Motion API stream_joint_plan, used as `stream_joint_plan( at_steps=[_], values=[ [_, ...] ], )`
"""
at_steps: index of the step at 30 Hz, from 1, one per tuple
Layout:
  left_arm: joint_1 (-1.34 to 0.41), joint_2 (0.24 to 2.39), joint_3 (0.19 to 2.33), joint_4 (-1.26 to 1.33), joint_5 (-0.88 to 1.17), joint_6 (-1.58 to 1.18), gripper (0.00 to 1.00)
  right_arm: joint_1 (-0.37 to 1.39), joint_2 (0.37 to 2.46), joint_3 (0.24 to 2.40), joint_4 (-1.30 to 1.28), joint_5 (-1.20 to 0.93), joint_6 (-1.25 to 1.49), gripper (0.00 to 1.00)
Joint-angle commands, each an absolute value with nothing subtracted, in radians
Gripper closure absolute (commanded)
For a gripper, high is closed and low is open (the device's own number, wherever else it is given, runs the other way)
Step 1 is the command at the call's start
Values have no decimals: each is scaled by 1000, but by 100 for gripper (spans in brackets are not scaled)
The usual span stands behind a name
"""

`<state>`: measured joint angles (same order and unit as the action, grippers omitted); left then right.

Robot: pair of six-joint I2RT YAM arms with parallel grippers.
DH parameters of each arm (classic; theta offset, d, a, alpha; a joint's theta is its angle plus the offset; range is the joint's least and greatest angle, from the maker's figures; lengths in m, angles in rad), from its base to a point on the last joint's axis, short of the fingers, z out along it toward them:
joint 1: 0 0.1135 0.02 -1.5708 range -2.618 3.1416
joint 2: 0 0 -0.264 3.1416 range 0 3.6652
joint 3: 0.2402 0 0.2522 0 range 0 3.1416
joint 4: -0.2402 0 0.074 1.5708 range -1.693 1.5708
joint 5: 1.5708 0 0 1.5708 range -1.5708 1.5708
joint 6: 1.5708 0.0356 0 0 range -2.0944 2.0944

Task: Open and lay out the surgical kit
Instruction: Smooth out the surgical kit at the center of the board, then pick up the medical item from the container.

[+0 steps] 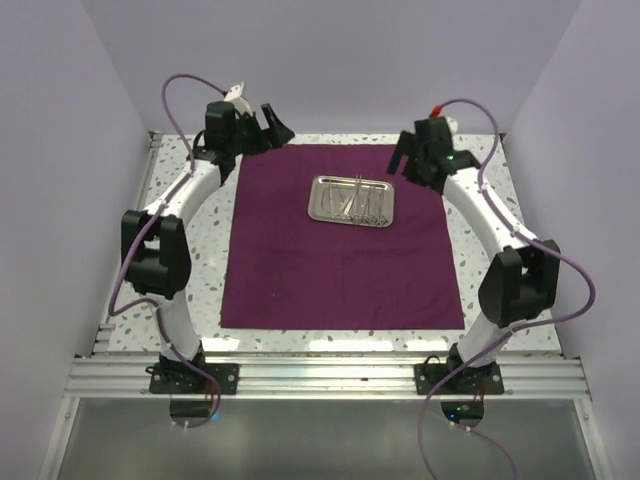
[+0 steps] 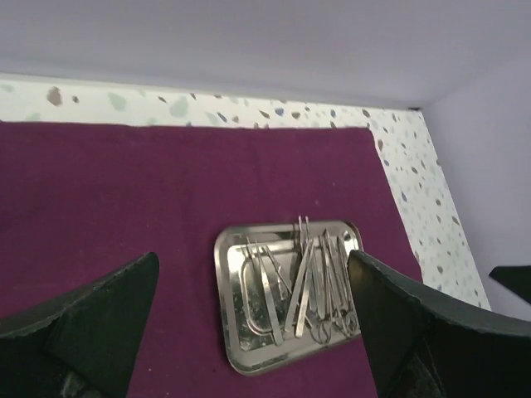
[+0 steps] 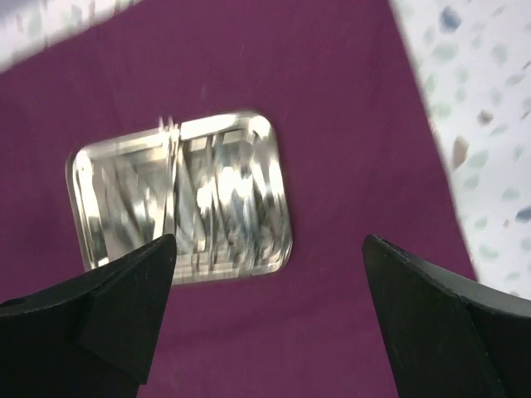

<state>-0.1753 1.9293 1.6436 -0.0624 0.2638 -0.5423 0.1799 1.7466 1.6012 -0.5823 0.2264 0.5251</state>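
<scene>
The dark purple cloth wrap [image 1: 340, 250] lies spread flat on the table. The shiny steel tray [image 1: 352, 201] sits on its far half with several thin silver tweezers, forceps and scissors [image 1: 358, 203] piled inside. In the left wrist view the tray [image 2: 228, 257] and instruments [image 2: 311, 278] are sharp; in the right wrist view the tray [image 3: 178, 199] is blurred. My left gripper [image 1: 262, 125] is open above the cloth's far left corner. My right gripper [image 1: 404, 160] is open above the cloth's far right corner. Both are empty and clear of the tray.
The speckled white tabletop [image 1: 480, 250] shows around the cloth. Pale walls close in at the back and both sides. A metal rail [image 1: 320, 375] runs along the near edge by the arm bases.
</scene>
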Motion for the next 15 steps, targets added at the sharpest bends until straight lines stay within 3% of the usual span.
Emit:
stream_joint_plan(
  at_steps=[1,4,5,8,11,15],
  values=[
    [-113,1962,1508,52,505,-603,1,355,1641,1447,-800,395,509,2],
    [-242,1795,1445,38,189,-398,0,460,1417,1283,-778,552,541,2],
    [-274,1761,1402,143,139,-390,0,460,1367,1235,-760,543,576,2],
    [-261,1720,1318,209,185,-537,0,459,1192,1076,-681,385,546,2],
    [-305,1827,1486,35,180,-520,0,459,1102,1011,-696,325,572,1],
    [-402,1995,1843,-268,-49,-462,5,460,1054,1025,-773,175,545,2]
  ],
)
